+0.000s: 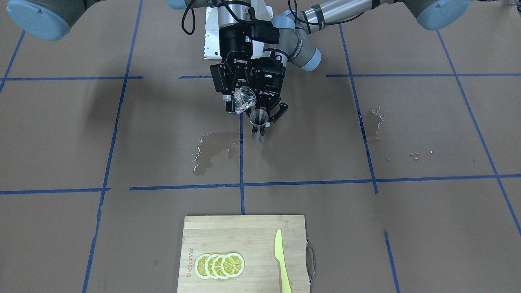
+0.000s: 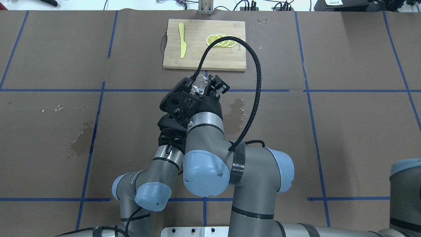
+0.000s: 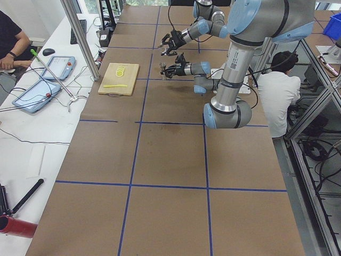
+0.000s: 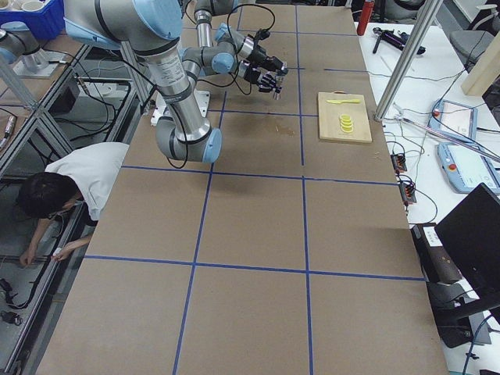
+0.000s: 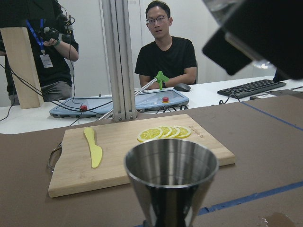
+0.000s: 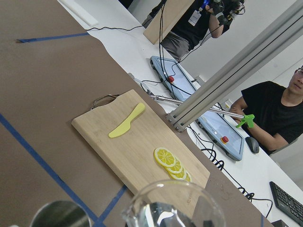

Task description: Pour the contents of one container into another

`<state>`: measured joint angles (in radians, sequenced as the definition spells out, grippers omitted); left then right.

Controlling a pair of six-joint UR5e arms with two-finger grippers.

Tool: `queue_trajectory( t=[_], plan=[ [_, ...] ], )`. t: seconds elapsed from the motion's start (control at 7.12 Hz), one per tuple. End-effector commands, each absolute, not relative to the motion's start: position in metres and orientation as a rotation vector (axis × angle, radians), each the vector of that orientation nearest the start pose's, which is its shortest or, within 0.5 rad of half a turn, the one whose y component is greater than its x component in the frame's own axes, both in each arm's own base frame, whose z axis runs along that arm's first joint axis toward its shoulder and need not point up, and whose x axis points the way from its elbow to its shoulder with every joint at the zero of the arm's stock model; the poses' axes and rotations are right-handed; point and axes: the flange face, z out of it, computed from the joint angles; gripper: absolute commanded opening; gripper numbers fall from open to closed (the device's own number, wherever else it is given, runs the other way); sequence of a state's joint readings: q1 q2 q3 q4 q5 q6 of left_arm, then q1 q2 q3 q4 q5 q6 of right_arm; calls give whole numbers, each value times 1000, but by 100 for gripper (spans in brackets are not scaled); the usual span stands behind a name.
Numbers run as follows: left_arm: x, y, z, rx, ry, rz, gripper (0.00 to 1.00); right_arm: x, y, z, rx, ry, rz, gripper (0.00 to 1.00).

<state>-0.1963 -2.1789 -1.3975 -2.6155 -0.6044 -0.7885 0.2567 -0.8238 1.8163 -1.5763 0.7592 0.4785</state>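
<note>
My right gripper (image 1: pixel 241 100) is shut on the small clear glass tumbler (image 1: pixel 244 99), held above the table and tipped over with its mouth toward the jigger. Just below and beside it, my left gripper (image 1: pixel 264 119) is shut on the shiny steel jigger (image 1: pixel 259 121), which stands upright off the table. From overhead, the tumbler (image 2: pixel 199 85) shows in the right gripper (image 2: pixel 204 86), while the right arm hides the jigger. The jigger's open cone (image 5: pixel 170 175) shows at the bottom middle of the left wrist view. The tumbler rim (image 6: pixel 173 205) sits beside the jigger's mouth (image 6: pixel 60 215) in the right wrist view.
A wooden cutting board (image 1: pixel 244 236) with lemon slices (image 1: pixel 220 265) and a yellow knife (image 1: pixel 281 260) lies at the operators' edge. Wet patches (image 1: pixel 211 150) and droplets (image 1: pixel 376 122) mark the brown paper. Operators sit beyond the table.
</note>
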Motion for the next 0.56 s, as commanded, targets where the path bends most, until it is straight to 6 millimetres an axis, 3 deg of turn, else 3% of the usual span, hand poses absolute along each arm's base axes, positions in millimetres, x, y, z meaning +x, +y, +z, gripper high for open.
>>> queue_trajectory(
  t=[0.0, 0.42],
  plan=[
    [610, -340, 252, 1291, 809, -244, 0, -543, -356, 101, 1169, -215, -407, 0],
    [610, -339, 252, 1290, 810, -243, 0, -542, -359, 92, 1158, -165, -456, 0]
  ],
)
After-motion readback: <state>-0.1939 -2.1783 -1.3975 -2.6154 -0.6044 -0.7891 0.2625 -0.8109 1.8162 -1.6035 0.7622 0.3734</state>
